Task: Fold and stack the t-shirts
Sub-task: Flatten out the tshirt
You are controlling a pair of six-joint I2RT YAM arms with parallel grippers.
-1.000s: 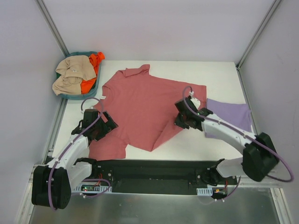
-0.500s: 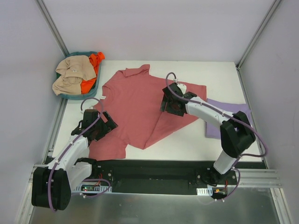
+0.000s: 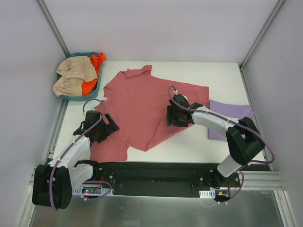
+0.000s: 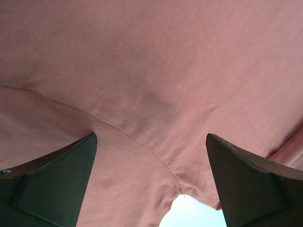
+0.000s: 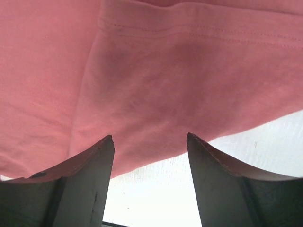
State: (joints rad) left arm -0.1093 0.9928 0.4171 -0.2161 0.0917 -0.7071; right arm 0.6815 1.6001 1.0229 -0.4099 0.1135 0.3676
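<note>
A large brick-red t-shirt (image 3: 137, 101) lies spread on the white table, its right lower part folded in toward the middle. A lavender t-shirt (image 3: 233, 111) lies folded flat at the right, partly under my right arm. My left gripper (image 3: 104, 126) is open low over the red shirt's left sleeve seam and armpit (image 4: 156, 156); nothing sits between its fingers (image 4: 61, 179). My right gripper (image 3: 172, 117) is open just above the folded flap's near edge (image 5: 156, 118), holding nothing, with bare table (image 5: 156, 189) between its fingers (image 5: 222, 179).
A teal basket (image 3: 71, 98) at the back left corner holds a beige garment (image 3: 71, 75) and an orange one (image 3: 93, 71). Grey walls close in the table on three sides. The black base rail (image 3: 151, 177) runs along the near edge.
My right gripper carried the red shirt's right flap leftward, opened and let it go, then came down a little. The left arm has barely moved.
</note>
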